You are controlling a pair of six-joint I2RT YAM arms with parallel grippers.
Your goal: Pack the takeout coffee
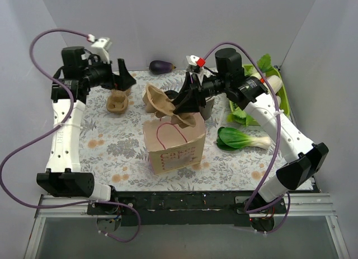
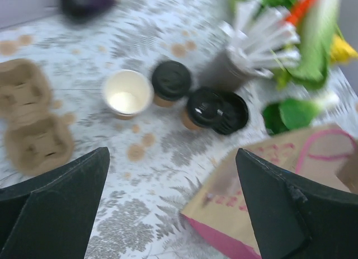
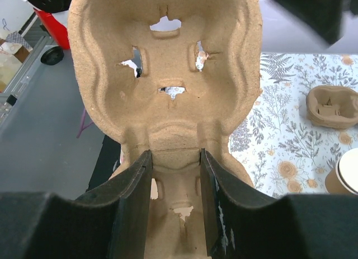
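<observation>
The left gripper [image 2: 172, 158] is spread wide, nothing between its fingers, hovering over the floral tablecloth [image 2: 140, 175]. Below it, just right of an unlidded paper cup [image 2: 127, 93], the takeout coffee [image 2: 170, 81] is stood upright on the cloth, not yet in the paper bag [image 1: 173, 152]. It is judged light and thin-walled — easily dented — with a slick black lid that could pop off, so the kraft wall under the lid is best taken gently. Rightward, a moulded-pulp cup carrier [image 3: 168, 57] — rough, fibrous, stiff — is clamped by the right gripper [image 3: 176, 155].

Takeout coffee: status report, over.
Left gripper open, empty. Right gripper shut on pulp carrier above paper bag. Two lidded coffee cups on table, unpacked. Carrier crowds bag mouth.
</observation>
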